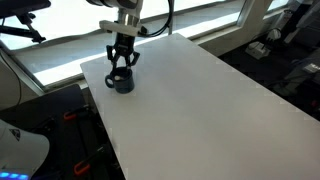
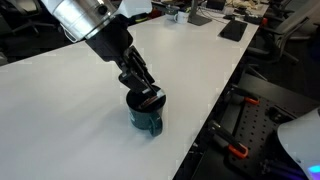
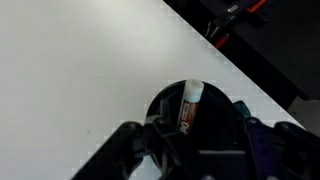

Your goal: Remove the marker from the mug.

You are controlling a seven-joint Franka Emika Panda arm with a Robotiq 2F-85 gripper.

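Note:
The dark navy mug [image 1: 122, 83] stands upright near one corner of the white table in both exterior views [image 2: 147, 120]. In the wrist view the marker [image 3: 190, 103] leans inside the mug [image 3: 218, 108]; it has a white end and a brownish-red label. My gripper [image 1: 121, 67] hangs at a slant over the mug with its fingers spread and its tips at the rim [image 2: 146, 97]. In the wrist view the fingers [image 3: 196, 138] stand on either side of the marker, apart from it. The lower end of the marker is hidden in the mug.
The white table [image 1: 210, 110] stretches away from the mug, whose corner spot is near the edges [image 2: 205, 120]. Dark equipment and cables with orange clamps [image 2: 238, 150] lie beside the table. Windows [image 1: 60, 50] run behind.

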